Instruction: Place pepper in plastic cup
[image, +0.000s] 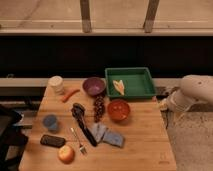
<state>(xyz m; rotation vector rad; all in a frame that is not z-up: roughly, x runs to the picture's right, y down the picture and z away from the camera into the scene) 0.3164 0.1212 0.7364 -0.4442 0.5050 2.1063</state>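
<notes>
The pepper (69, 94) lies far left on the surface (140, 145), near the cream cup (56, 83). The plastic cup (50, 121) stands nearer, apart from it. The gripper (164, 104) hangs off the right edge; its grip cannot be told.

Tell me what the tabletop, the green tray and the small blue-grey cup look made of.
Light-brown tabletop: looks like wood, matt, grain lines showing. Rectangular green tray: likely plastic, uniform colour, moulded rim. Small blue-grey round cup: probably plastic, dull even surface. The claw sits beside the table's right edge, far from the cup.
</notes>
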